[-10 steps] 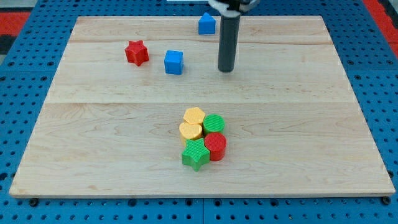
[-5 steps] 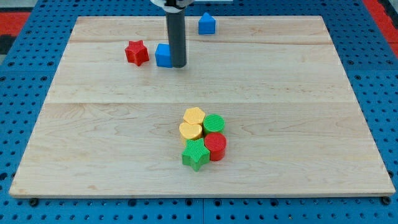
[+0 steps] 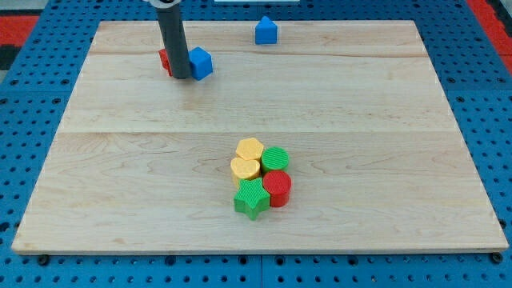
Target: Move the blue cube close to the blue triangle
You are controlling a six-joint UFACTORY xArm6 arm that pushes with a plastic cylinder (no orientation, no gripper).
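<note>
The wooden worktop [image 3: 360, 160] carries everything. Near its middle sits a tight cluster: two yellow blocks [image 3: 248, 158], a green cylinder [image 3: 275, 158], a red cylinder [image 3: 278, 188] and a green star [image 3: 252, 198], uninvolved. There is no pincer, only a rod; my tip [image 3: 182, 76] touches the blue cube [image 3: 199, 62] on its left, hiding most of a red block [image 3: 163, 59], probably placed to shove rightward toward the blue triangle [image 3: 266, 30], well apart at the view's top.
</note>
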